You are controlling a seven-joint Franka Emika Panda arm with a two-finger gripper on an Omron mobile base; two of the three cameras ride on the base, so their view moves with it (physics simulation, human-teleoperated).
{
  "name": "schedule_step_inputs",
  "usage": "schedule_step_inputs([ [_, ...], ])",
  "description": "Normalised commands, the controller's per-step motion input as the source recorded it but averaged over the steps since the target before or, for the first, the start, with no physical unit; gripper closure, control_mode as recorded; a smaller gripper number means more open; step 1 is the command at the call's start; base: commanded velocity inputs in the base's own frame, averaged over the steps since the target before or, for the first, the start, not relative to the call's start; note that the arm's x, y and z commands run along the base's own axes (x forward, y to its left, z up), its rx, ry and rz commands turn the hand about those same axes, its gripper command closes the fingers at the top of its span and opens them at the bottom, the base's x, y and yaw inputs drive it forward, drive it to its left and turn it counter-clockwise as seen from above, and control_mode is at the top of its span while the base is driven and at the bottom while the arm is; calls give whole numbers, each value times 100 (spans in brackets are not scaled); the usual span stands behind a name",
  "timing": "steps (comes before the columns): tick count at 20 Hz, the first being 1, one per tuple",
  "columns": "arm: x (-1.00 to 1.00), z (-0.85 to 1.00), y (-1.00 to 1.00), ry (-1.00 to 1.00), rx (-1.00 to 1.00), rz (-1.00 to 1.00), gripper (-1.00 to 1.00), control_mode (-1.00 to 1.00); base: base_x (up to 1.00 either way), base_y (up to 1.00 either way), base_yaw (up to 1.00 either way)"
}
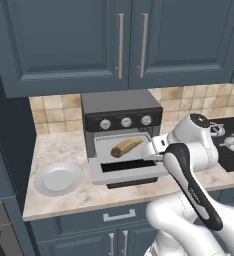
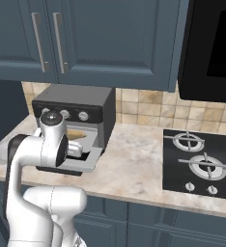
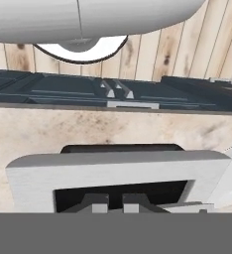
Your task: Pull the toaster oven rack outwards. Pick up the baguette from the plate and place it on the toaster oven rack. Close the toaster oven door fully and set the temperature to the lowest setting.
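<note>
With the baguette point(image 1: 126, 147) already lying on the pulled-out rack point(image 1: 120, 148), closing the toaster oven door point(image 1: 126, 170) comes next. At the door's three o'clock edge, the gripper point(image 1: 156, 156) looks nearly closed; what it grips, I cannot tell. The next move probably won't yet lift the door fully shut.

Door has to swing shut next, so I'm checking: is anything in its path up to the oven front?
Yes. The rack, pulled out with the baguette on it, hangs over the lowered toaster oven door. The gripper sits at the door's right edge, jaws nearly together.
</note>
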Motion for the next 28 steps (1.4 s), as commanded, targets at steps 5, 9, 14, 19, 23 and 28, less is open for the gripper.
schedule_step_inputs([
  [5, 10, -7, 0, -3, 0, 0, 100, -100, 0, 0, 0],
  [9, 19, -17, 0, -1, 0, 0, 100, -100, 0, 0, 0],
  [14, 23, -24, 0, 0, 0, 0, 100, -100, 0, 0, 0],
  [19, 16, -12, 0, 0, 0, 0, 100, -100, 0, 0, 0],
  [23, 14, -7, 0, 0, 0, 0, 100, -100, 0, 0, 0],
  [28, 14, -15, 0, 0, 0, 0, 100, -100, 0, 0, 0],
])
